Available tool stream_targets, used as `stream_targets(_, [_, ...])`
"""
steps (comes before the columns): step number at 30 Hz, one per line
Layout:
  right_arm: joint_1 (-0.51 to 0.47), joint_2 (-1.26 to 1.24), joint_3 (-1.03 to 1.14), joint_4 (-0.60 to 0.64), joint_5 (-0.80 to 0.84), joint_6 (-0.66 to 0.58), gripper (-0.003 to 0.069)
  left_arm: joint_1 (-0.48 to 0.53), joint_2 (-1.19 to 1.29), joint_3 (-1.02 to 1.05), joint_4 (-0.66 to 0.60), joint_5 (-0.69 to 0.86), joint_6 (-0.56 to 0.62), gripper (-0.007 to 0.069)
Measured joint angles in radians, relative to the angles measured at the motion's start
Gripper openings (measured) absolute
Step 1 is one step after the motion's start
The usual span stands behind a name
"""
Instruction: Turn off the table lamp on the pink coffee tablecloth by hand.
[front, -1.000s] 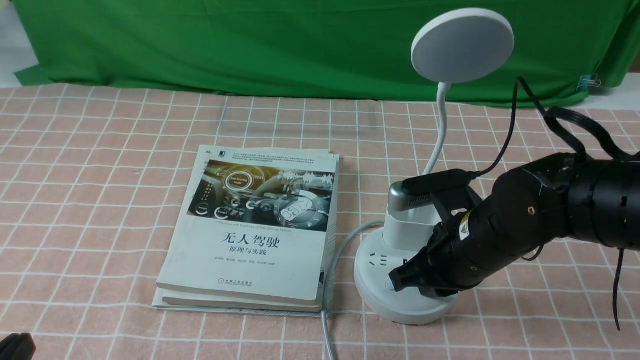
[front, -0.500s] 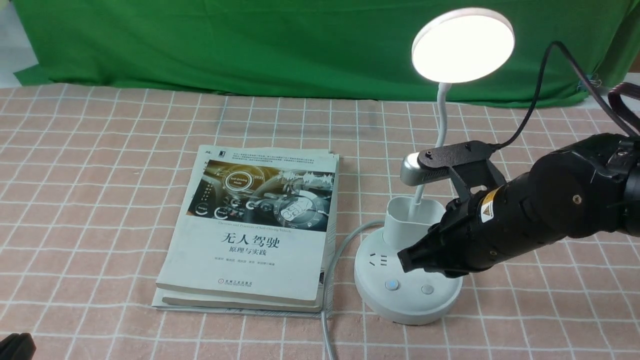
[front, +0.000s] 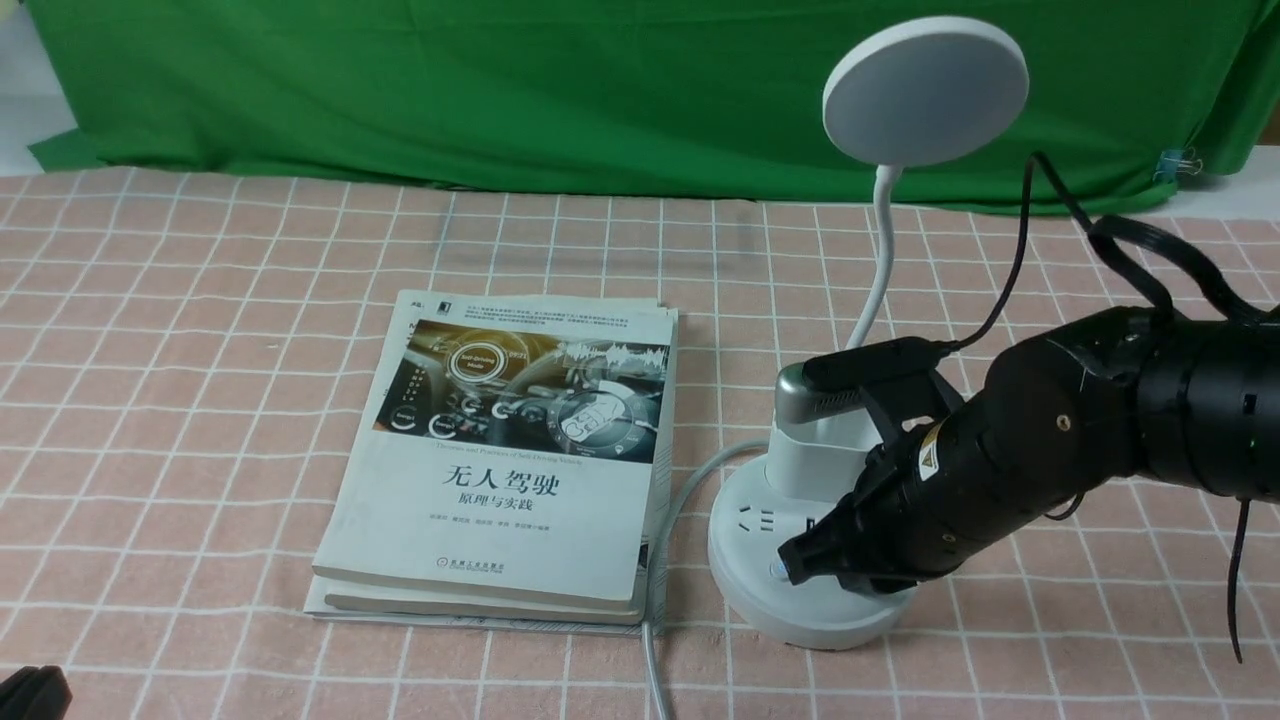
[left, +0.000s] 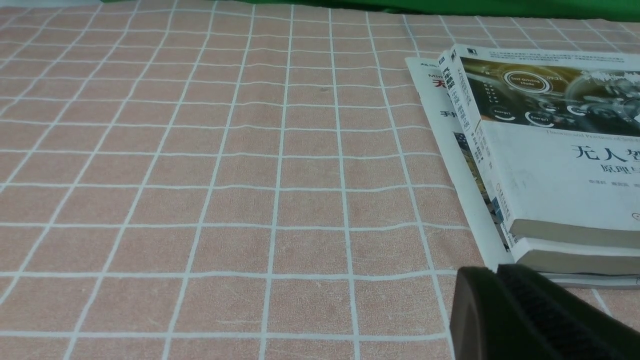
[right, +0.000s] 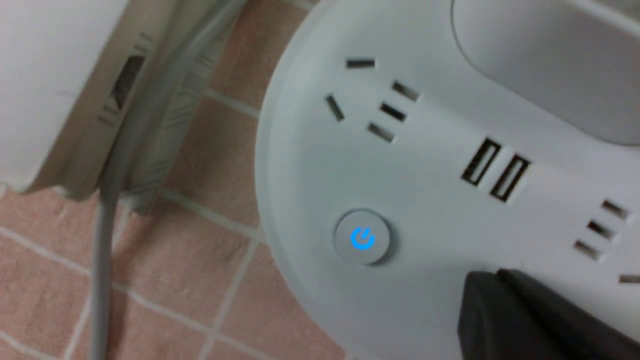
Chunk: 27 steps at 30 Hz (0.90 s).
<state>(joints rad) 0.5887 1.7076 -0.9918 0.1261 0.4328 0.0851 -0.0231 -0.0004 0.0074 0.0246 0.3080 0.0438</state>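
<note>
Our bulky black right arm (front: 1100, 420) slanted in from the right side, angled forward and down. At its lowest end we held the black right pincer (front: 800, 562) pointing down and to the left. Its jaws were pressed together, with only a thin seam between them. A silver-grey camera bar (front: 815, 400) sat above the wrist. A small yellow warning sticker (front: 928, 458) marked the wrist's side, and thin black cables (front: 1020, 250) looped up behind. Our black left pincer (left: 505, 310) sat low at the near left, jaws together.
</note>
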Motion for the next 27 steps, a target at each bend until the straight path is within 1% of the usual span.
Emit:
stream_targets(6, [0.000,-0.122,0.003,0.000,0.074,-0.005,0.0043,0.000,0.000,0.000,0.000,0.000,0.000,0.0006])
stream_targets(7, [0.000,-0.186,0.003,0.000,0.117,-0.022,0.0043,0.000,0.000,0.000,0.000,0.000,0.000,0.0006])
stream_targets(11, [0.000,-0.314,0.003,-0.005,0.223,-0.034,0.0043,0.000,0.000,0.000,0.000,0.000,0.000,0.0006])
stream_targets(16, [0.000,-0.471,0.003,-0.017,0.312,-0.043,0.0043,0.000,0.000,0.000,0.000,0.000,0.000,0.0006])
stream_targets(21, [0.000,-0.563,0.003,-0.019,0.371,-0.048,0.0043,0.000,0.000,0.000,0.000,0.000,0.000,0.0006])
stream_targets(24, [0.000,-0.619,0.003,-0.019,0.445,-0.050,0.0048,0.000,0.000,0.000,0.000,0.000,0.000,0.0006])
stream_targets(27, [0.000,-0.654,0.003,-0.020,0.457,-0.050,0.0057,0.000,0.000,0.000,0.000,0.000,0.000,0.0006])
